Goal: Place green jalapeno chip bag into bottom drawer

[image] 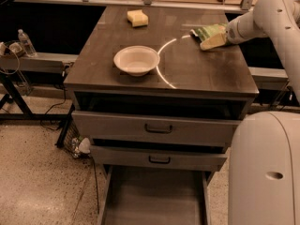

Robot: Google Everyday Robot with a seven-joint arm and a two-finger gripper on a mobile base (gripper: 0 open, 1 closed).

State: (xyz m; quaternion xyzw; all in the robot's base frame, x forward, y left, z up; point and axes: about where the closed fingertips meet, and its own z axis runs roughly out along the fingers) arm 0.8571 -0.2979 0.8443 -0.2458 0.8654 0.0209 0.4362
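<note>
The green jalapeno chip bag (207,31) lies on the far right of the dark cabinet top (197,74). My gripper (214,41) reaches in from the right on the white arm (262,18) and sits right at the bag's near edge, touching or overlapping it. The bottom drawer (154,200) is pulled out at the foot of the cabinet, and its flat grey floor shows with nothing in it.
A white bowl (136,60) stands mid-left on the top. A yellow sponge block (137,18) lies at the back. The two upper drawers (157,128) are closed. My white upper arm fills the lower right. A stand with a water bottle (26,42) is at left.
</note>
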